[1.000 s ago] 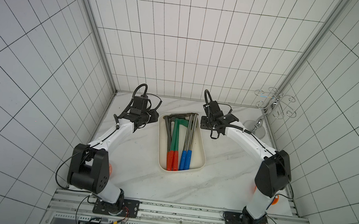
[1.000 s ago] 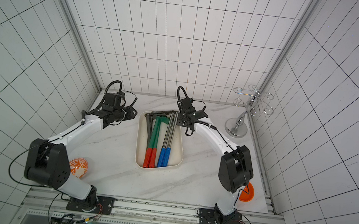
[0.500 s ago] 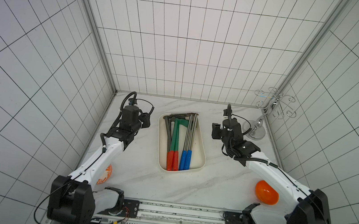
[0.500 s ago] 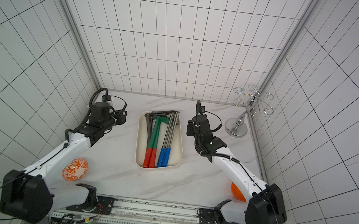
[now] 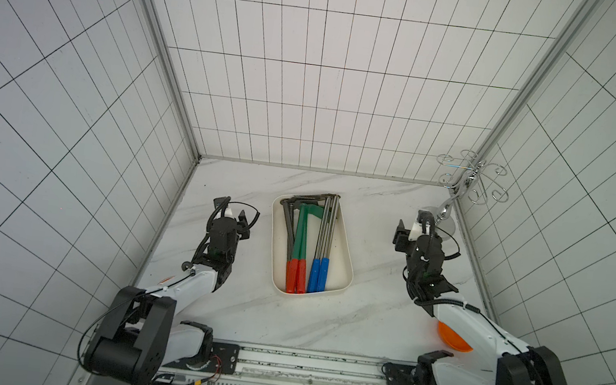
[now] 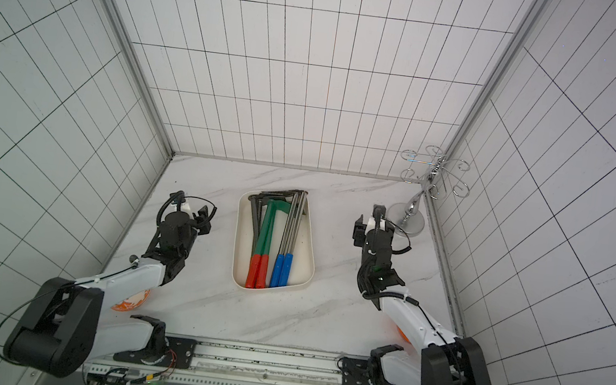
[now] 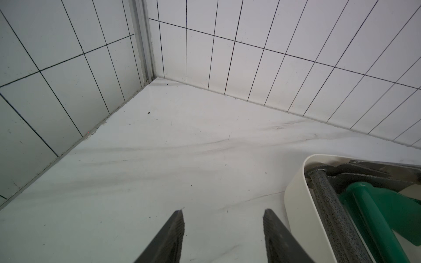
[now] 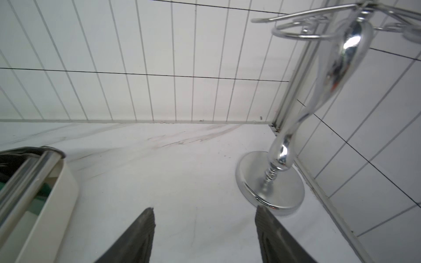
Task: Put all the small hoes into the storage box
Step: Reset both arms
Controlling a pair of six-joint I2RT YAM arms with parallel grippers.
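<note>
Looks done — hoes [image 5: 302,241] lie inside the box [image 5: 341,259], none seen on the table [image 5: 243,313]; left gripper [image 7: 223,214] and right gripper [image 8: 202,211] both spread apart, empty, well clear either side of it — nothing left, I'd judge.

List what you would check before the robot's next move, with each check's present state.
1. Hoes in box: ok, four lie inside.
2. Hoe heads below rim: not ok, steel ones rest on the far rim.
3. Left gripper empty: ok, open, holding nothing.
4. Right gripper empty: ok, open, holding nothing.
5. Right gripper clear of stand: cannot tell, a fingertip looks close to its base.
</note>
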